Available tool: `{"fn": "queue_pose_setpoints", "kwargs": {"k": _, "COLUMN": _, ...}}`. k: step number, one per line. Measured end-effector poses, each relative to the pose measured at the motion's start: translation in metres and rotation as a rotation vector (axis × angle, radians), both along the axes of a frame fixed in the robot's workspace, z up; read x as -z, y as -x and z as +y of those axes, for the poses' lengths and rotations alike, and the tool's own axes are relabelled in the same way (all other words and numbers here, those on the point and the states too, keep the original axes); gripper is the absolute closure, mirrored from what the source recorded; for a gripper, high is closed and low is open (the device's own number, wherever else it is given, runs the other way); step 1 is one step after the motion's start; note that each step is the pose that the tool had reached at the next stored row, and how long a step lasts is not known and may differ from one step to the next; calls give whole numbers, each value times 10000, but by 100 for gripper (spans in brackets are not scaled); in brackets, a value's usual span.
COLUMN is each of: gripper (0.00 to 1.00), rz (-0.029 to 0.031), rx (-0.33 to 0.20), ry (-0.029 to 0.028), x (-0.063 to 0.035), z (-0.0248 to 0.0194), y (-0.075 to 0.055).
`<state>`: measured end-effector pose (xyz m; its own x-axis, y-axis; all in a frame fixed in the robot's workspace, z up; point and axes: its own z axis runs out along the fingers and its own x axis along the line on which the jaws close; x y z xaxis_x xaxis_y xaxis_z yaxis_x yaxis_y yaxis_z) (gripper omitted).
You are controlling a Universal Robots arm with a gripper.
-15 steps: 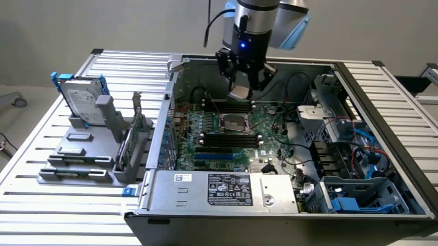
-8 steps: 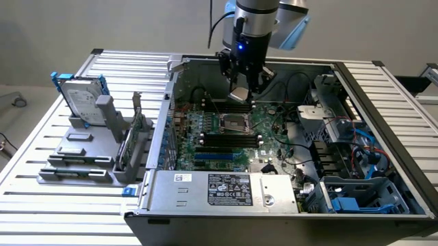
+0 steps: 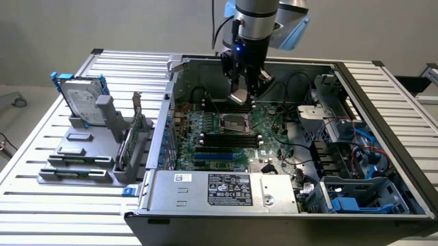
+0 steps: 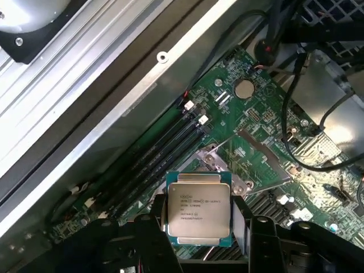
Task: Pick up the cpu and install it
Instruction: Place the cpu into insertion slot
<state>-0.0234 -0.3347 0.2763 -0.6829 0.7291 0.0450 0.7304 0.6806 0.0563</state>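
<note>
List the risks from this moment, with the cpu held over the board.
1. The gripper holds the cpu by its edges above the motherboard; a slip could drop it onto the components.
2. The socket lies open beneath; a tilted or offset landing might damage it.
3. Memory slots and cables sit close by; the gripper might snag them when lowering.

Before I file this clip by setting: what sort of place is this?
Probably a robotics lab bench for computer assembly: an open computer case lies on a slatted metal table, the gripper holds the cpu over its motherboard, and a hard drive stands in a grey fixture.
</note>
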Motion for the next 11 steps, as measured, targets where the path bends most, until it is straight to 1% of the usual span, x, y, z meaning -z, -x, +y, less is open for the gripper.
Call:
{"fn": "queue_pose_setpoints", "kwargs": {"k": 5, "gripper": 45, "rz": 0, "rx": 820, "ry": -15, "x": 29, "z": 0, "y": 0}}
{"fn": "queue_pose_setpoints", "kwargs": {"k": 11, "gripper": 45, "rz": 3, "rx": 1675, "ry": -19, "x": 41, "z": 0, "y": 0}}
